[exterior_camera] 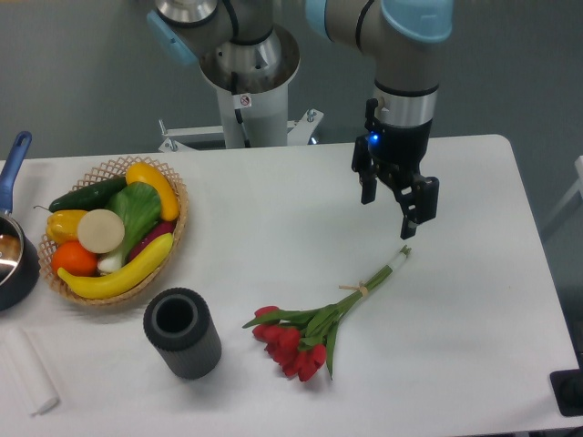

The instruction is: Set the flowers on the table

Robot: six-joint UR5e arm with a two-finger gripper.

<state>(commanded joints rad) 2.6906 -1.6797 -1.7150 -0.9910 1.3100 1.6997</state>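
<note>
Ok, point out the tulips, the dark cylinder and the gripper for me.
tulips (293, 344): fixed camera, red flower heads.
dark cylinder (189, 350): fixed camera, its side wall.
gripper (390, 211): fixed camera, between the open fingertips.

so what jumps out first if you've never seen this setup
Probably the flowers, a bunch of red tulips lying flat on the white table right of centre, stems pointing up toward the gripper, which hangs open and empty above the stem ends. Next, the wicker basket of bright fruit and vegetables at the left, with a dark cylindrical cup standing in front of it.
</note>
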